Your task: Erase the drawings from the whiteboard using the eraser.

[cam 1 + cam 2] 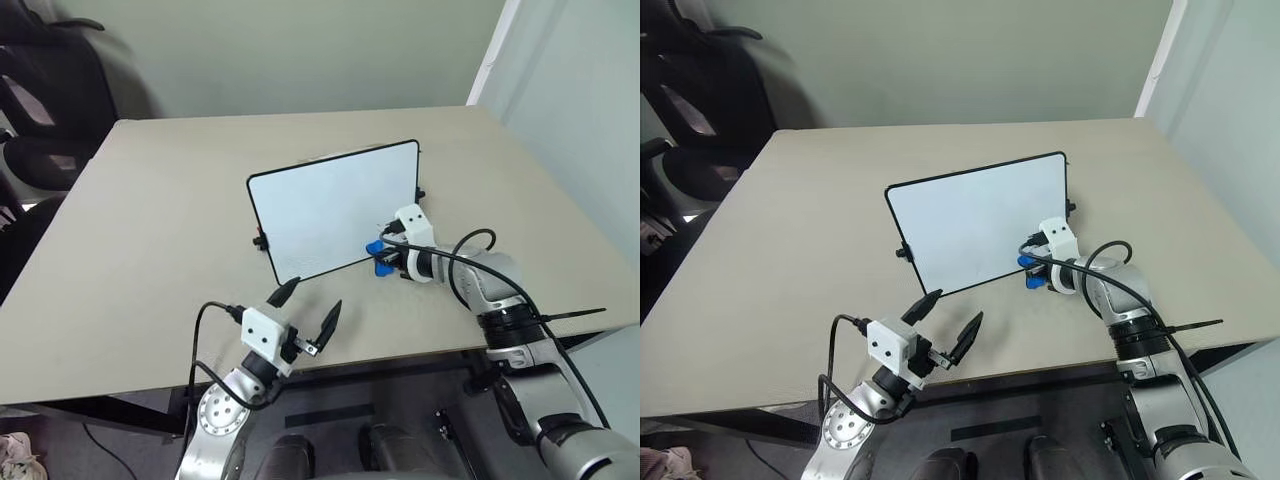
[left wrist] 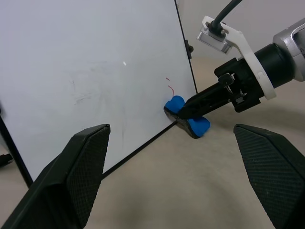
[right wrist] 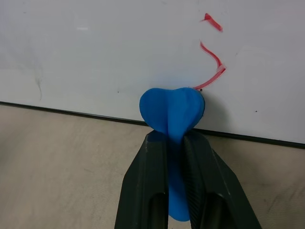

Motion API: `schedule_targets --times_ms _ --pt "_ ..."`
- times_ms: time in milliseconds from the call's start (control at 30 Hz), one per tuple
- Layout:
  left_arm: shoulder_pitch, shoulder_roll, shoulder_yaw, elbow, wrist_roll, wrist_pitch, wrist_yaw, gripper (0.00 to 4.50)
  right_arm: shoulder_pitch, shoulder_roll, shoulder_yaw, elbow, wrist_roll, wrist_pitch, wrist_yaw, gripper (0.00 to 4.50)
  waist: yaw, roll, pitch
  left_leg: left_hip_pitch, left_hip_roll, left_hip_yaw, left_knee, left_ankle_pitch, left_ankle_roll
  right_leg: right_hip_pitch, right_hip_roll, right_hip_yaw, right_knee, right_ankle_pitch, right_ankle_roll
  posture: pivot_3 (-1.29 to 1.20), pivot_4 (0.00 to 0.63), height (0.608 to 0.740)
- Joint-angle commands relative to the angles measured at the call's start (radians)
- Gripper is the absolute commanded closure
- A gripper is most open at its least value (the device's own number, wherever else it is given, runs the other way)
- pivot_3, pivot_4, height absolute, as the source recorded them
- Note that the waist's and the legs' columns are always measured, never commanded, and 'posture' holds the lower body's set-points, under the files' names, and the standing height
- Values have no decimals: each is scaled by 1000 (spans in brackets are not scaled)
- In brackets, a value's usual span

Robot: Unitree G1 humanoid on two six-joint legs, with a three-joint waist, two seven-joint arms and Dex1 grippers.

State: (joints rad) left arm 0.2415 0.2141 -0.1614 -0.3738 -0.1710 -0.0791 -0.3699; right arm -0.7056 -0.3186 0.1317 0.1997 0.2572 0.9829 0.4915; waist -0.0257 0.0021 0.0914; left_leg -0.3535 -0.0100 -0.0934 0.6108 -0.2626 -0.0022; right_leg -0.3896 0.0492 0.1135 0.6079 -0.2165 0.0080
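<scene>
Far left, beyond the beige table (image 1: 150, 230): dark office chairs (image 1: 40, 90) against the wall. Left gripper (image 1: 305, 310) hovering above the table's near edge, both black fingers (image 2: 71, 181) spread wide apart, nothing between them, aimed toward the board's lower edge.

Mid-table: whiteboard (image 1: 330, 205) with thin black frame, propped up and leaning back, small black knobs at its sides. Surface mostly clean; faint grey smudges across the middle in the left wrist view, possibly wiped-off ink, hard to be sure. Remaining drawings (image 3: 213, 59): a thin red curved stroke with a short red dash beside it, low on the board near its right-hand corner.

Just below that: blue eraser (image 3: 171, 112), bow-shaped, clamped tight between the right gripper's fingers (image 3: 145, 186), pinched at its narrow waist. One rounded lobe pressed against the board just at the lower frame, touching the tail end of the red stroke; the other lobe sticking out behind the fingers toward the table. Right gripper (image 1: 392, 258) angled down and toward the board's lower right corner, black cable (image 1: 470, 245) looping over the wrist.
</scene>
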Motion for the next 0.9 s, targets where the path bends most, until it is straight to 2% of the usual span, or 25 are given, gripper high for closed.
schedule_targets --times_ms 33,100,500,733,900 --pt "0 2 11 -54 -10 -9 -2 0 -20 -2 -8 17 -6 -3 8 4278 0 0 0 0 0 0 0 -2 -3 1 0 0 0 0 0 0 150 736" --pt "1 3 12 -55 -11 -8 -4 0 -38 -3 -29 19 -3 -23 3 4278 0 0 0 -1 0 0 0 -5 -9 1 0 0 0 0 -1 0 150 736" --pt "-5 6 19 -57 -16 -2 -8 0 -117 -19 -160 -19 17 -103 -25 4278 0 -1 2 -7 0 1 0 -2 -4 -4 0 0 0 2 -4 0 150 736" --pt "-12 5 17 -50 -13 -1 -11 0 -77 -7 -75 -56 21 12 11 4278 0 -1 1 -9 0 1 0 1 1 -4 0 0 0 4 -3 0 150 736" --pt "-18 -2 15 -44 -7 0 -11 0 -52 4 -38 0 13 105 1 4278 0 -1 0 -2 1 1 0 1 1 -1 0 -1 0 4 -3 0 150 736"
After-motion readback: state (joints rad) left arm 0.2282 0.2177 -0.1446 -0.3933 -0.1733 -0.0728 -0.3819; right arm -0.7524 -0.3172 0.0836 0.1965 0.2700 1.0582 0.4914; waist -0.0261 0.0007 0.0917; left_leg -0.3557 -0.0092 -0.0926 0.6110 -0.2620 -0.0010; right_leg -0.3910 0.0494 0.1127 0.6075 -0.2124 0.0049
